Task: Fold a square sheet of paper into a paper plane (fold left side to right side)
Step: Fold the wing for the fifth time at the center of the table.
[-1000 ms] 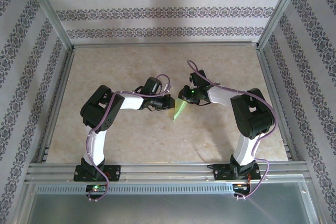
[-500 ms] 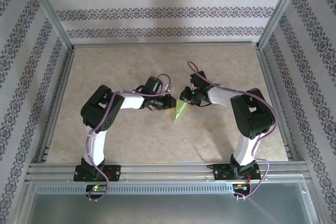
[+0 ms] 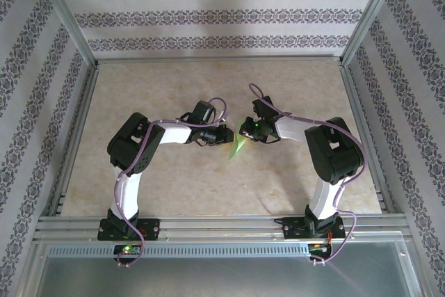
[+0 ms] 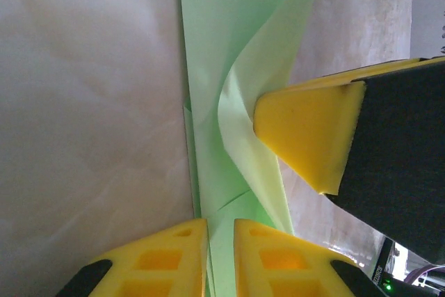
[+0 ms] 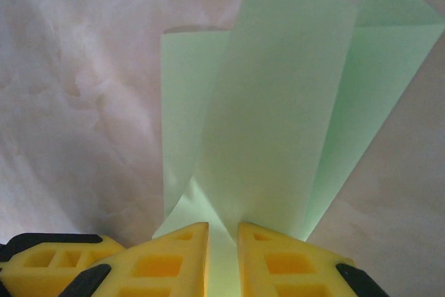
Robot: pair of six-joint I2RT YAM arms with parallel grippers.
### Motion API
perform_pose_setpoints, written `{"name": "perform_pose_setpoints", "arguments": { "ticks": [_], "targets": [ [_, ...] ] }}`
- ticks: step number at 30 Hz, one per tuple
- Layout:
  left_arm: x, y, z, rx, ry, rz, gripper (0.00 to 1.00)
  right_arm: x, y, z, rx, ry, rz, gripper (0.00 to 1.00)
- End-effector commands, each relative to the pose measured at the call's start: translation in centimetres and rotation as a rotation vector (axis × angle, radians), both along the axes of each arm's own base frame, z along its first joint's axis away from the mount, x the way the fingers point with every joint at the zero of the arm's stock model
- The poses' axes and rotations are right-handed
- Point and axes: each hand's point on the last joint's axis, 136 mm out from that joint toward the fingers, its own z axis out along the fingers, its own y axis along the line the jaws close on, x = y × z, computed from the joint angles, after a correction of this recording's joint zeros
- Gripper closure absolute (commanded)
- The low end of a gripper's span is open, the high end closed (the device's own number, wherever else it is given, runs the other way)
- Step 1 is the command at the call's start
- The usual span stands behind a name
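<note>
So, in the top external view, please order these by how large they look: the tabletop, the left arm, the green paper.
Largest to smallest:
1. tabletop
2. left arm
3. green paper, clearly the smallest; all three differ plainly, so no tie.

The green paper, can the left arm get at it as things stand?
Probably yes: the left gripper is already at the green paper, its fingers slightly apart. The right gripper is part open over another part and does not seem to be in the way.
</note>
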Motion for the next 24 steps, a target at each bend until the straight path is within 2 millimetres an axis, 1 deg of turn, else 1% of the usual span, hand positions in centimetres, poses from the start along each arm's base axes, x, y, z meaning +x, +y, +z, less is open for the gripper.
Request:
{"name": "perform_pose_setpoints", "arguments": {
  "ticks": [1,6,11,15,19,22,24],
  "targets": [
    [-0.3,1.3,-3.6,0.107,0.034,0.024,0.82,-0.6,-0.8,-1.5,-0.028,0.04,-0.033,0.8],
    [0.0,1.5,-2.2,0.103,-0.006,0.029,0.82,-1.1,-1.2,-2.6,-0.019,0.072,-0.053,0.8],
    [-0.1,2.6,0.8,0.117,-0.081,0.048,0.81,-1.3,-1.6,-2.7,-0.02,0.078,-0.062,0.8],
    [-0.9,3.5,3.7,0.127,-0.127,0.051,0.81,-1.2,-1.6,-2.6,-0.012,0.08,-0.062,0.8],
    [-2.9,2.6,6.8,0.04,-0.13,-0.032,0.81,-1.0,-1.5,-2.5,-0.008,0.077,-0.061,0.8],
    [-4.7,1.2,7.3,-0.011,-0.099,-0.123,0.83,-0.9,-1.4,-2.5,-0.01,0.078,-0.057,0.81],
    [-5.6,0.3,7.0,-0.008,-0.088,-0.18,0.85,-1.0,-1.5,-2.6,-0.012,0.085,-0.059,0.82]
  ]
}}
